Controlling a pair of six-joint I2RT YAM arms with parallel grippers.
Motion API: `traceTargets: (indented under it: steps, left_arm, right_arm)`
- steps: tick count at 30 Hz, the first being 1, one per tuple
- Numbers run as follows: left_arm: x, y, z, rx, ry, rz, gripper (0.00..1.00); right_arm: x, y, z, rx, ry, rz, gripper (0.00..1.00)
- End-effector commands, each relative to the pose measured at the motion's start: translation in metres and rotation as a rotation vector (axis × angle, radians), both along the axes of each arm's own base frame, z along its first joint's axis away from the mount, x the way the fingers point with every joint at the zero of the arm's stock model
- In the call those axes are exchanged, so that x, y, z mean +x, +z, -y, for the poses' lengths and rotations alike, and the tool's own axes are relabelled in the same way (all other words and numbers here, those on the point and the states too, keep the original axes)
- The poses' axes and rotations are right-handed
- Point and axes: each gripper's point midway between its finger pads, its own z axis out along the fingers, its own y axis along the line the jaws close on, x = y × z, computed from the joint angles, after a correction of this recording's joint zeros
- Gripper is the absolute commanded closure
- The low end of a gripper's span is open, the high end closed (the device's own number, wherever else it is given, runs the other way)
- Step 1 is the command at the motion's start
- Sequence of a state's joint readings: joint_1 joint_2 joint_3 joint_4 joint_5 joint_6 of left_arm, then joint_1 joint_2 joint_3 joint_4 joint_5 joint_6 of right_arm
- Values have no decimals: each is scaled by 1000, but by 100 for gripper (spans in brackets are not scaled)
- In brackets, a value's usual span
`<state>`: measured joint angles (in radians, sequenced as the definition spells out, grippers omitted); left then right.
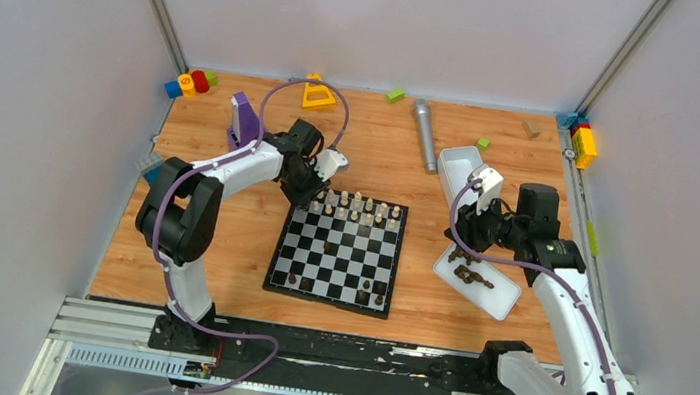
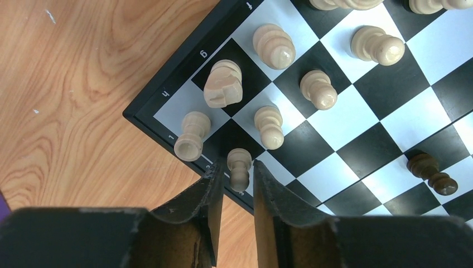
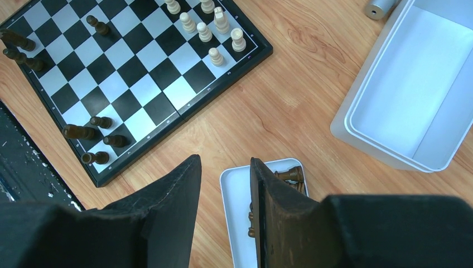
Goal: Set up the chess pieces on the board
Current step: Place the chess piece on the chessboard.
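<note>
Left gripper [image 2: 239, 187] jaws closely flank 1 cream pawn [image 2: 239, 164] at the board [image 2: 167, 92] corner, grip unclear; best released upright, mid-square.

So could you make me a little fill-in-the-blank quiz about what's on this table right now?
The pawn between the left fingers is ___ coloured.
The pieces in the tray near the right fingers are dark ___.
The board has squares of black and ___.
Missing words: cream; brown; white.
</note>
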<state>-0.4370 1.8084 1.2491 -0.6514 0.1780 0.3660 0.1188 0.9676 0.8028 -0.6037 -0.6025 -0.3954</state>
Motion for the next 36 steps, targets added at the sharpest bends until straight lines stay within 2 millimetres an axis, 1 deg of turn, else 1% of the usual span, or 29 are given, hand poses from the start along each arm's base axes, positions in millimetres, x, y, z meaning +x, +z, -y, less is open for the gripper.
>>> traceTargets:
  steps: [1, 3, 6, 7, 12, 14, 20, 23, 27, 30, 33, 35, 36]
  left_arm:
    - [15, 10, 5, -23, 25, 53, 64]
    - [16, 12, 4, -23, 27, 64, 62]
    - [17, 12, 4, -20, 28, 67, 63]
    - [17, 12, 4, -21, 26, 66, 64]
    - [16, 9, 8, -32, 18, 47, 74]
    - [16, 9, 8, -34, 17, 46, 76]
    - [17, 10, 9, -40, 19, 47, 76]
    - [18, 12, 9, -40, 23, 51, 71]
    - [16, 19, 5, -33, 28, 72, 59]
    - [14, 33, -3, -41, 42, 109, 52]
    - [10, 46, -14, -46, 58, 138, 42]
    - [3, 55, -21, -46, 35, 161, 38]
    - [-6, 61, -21, -62, 15, 169, 37]
  right_arm:
    - [1, 0, 0, -6, 13, 13, 62]
    - [1, -1, 0, -6, 14, 12, 62]
    - [1, 0, 0, -6, 13, 12, 62]
    - [1, 0, 0, -6, 13, 13, 62]
    - [1, 0, 0, -6, 12, 13, 62]
    - [1, -1, 0, -6, 12, 11, 62]
    - [1, -1, 0, -6, 14, 11, 62]
    - [1, -1, 0, -6, 14, 12, 62]
    - [-1, -2, -1, -2, 20, 7, 62]
    - [-3, 1, -5, 17, 39, 7, 63]
    - [-9, 6, -13, 55, 81, 2, 63]
    - [-12, 9, -18, 72, 104, 0, 63]
    - [-12, 9, -19, 74, 110, 0, 63]
